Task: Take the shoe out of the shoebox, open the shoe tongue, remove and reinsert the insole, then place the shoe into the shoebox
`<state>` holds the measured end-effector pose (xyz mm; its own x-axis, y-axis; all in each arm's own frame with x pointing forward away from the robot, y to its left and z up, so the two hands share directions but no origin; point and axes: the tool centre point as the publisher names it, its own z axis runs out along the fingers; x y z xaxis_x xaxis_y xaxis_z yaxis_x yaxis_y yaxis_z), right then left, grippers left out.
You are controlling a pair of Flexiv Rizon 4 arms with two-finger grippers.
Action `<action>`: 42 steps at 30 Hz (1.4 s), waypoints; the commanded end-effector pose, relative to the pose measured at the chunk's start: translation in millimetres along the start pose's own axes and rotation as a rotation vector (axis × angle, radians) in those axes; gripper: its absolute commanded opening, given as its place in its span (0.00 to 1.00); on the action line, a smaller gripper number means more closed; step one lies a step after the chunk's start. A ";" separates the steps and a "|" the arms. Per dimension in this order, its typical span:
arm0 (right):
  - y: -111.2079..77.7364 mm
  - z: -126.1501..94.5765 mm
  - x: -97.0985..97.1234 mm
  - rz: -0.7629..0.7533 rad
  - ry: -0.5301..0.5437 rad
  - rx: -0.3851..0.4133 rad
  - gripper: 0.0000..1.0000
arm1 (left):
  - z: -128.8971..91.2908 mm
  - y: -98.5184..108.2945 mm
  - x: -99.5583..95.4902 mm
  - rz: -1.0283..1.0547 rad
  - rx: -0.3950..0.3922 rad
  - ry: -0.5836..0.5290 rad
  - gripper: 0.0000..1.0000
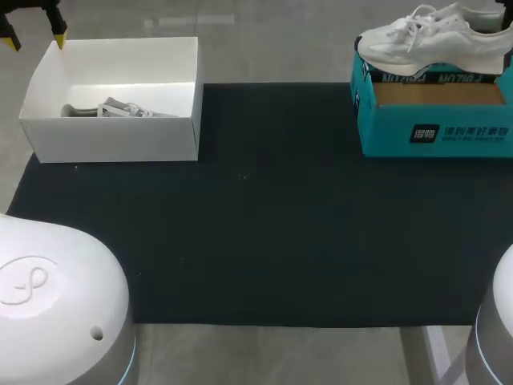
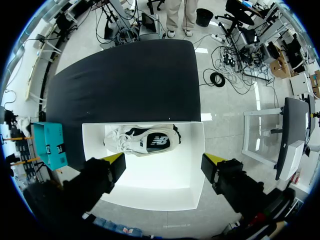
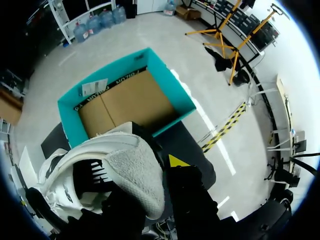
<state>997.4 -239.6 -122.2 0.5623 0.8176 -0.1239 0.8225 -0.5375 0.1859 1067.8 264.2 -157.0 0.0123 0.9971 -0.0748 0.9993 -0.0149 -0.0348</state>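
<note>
The white shoe (image 1: 433, 40) hangs just above the open teal shoebox (image 1: 437, 120), its heel clenched in the right tool (image 3: 147, 190), probably lifted clear for the tongue work. The box carries white lettering and a label, left unread. Across the desk (image 1: 264, 241), the left tool (image 2: 165, 167) hovers released over a white box (image 1: 112, 136) holding another shoe (image 2: 145, 141).

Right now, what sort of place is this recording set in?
Probably a robot test bench, not a shop: a black mat, a white shoebox and a teal shoebox staged at its corners, and the right end effector gripping a white shoe.
</note>
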 end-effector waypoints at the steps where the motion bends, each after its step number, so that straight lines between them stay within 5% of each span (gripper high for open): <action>1: -0.1 -1.3 -0.9 0.001 0.003 -0.002 0.00 | -0.1 -0.2 0.1 0.001 0.000 0.001 1.00; 6: -0.1 -1.3 -0.9 0.001 0.003 -0.002 0.00 | -0.1 -0.2 0.1 0.001 0.000 0.001 1.00; 13: -24.3 -0.6 -1.6 0.023 -0.024 -0.006 0.00 | -0.1 -0.2 0.1 0.001 0.000 0.001 1.00; 42: -190.0 -57.5 23.3 0.035 0.014 -0.002 0.00 | -0.1 -0.2 0.1 0.001 0.000 0.001 1.00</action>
<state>861.1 -114.0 -104.2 0.5858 0.8028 -0.1109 0.8079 -0.5677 0.1581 1067.8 264.2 -157.0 0.0122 0.9971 -0.0748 0.9993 -0.0149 -0.0348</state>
